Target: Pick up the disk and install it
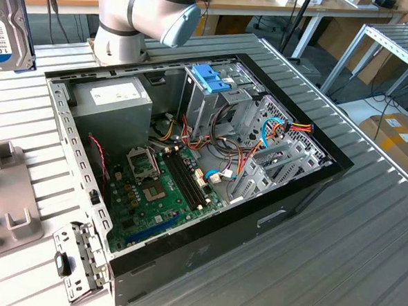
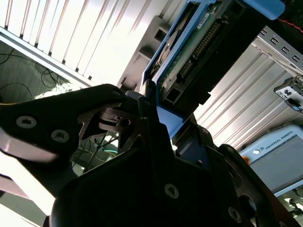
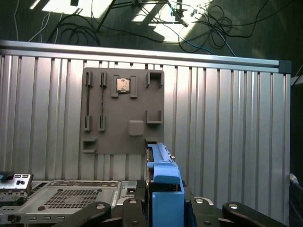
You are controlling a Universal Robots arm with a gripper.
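Jaws pinch the disk point(image 3: 165, 189) by its blue end (exterior view's upper left); a slip could jam it against the cage point(image 1: 196, 111).

The fingers point(image 2: 150, 124) clasp the blue-framed disk point(image 2: 199, 52).

Exterior view: high and off to one side, tilted down over the open computer case point(image 1: 190, 159) on the ribbed table point(image 1: 364, 260). It is wide and distant, with my arm point(image 1: 143, 10) at the far edge.
First wrist view: on my wrist, facing down past the disk point(image 3: 164, 182) onto the grey fixture plate point(image 3: 123, 113). The disk is near, the plate well beyond.
Second wrist view: just behind my claw point(image 2: 154, 106), very near, looking along the disk's connector edge.
Shared: both wrist views catch the disk clamped in my claw. The exterior and first wrist views share the fixture plate and table ribs.
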